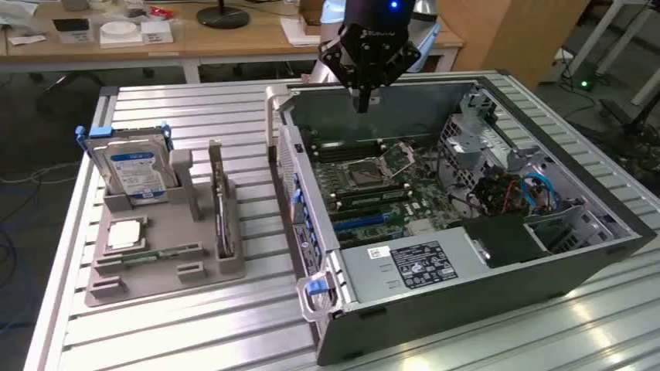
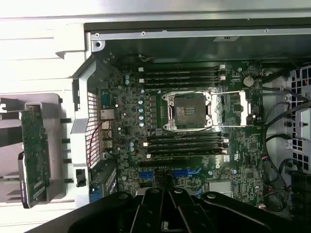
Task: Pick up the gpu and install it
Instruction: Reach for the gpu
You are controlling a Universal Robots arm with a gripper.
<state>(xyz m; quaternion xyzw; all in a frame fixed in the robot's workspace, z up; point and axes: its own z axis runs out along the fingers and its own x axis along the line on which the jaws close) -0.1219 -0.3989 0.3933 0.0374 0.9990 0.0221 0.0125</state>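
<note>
The gripper [image 2: 168, 193] sat closest to the wrist camera, its black fingers [image 2: 150, 208] drawn narrow together with nothing between them. It hung over the open computer case [image 1: 464, 309], above the green motherboard [image 2: 194, 141], where the CPU socket [image 2: 187, 110] lay in the middle of the board. In the exterior view the gripper hung at the case's twelve o'clock end; pale lettering on its body was too blurred to read. Toward the case's six o'clock corner a power supply carried a black-and-white label [image 1: 418, 265] — its print too small to make out. The gpu [image 1: 221, 210] stood on edge in a slot of the grey holder [image 1: 201, 267] on the slatted table [image 1: 185, 116], at nine o'clock from the case and well apart from the gripper. At ten o'clock from the gpu, in the same holder, a hard drive [image 1: 134, 166] stood upright with a blue label — its writing could not be read.
</note>
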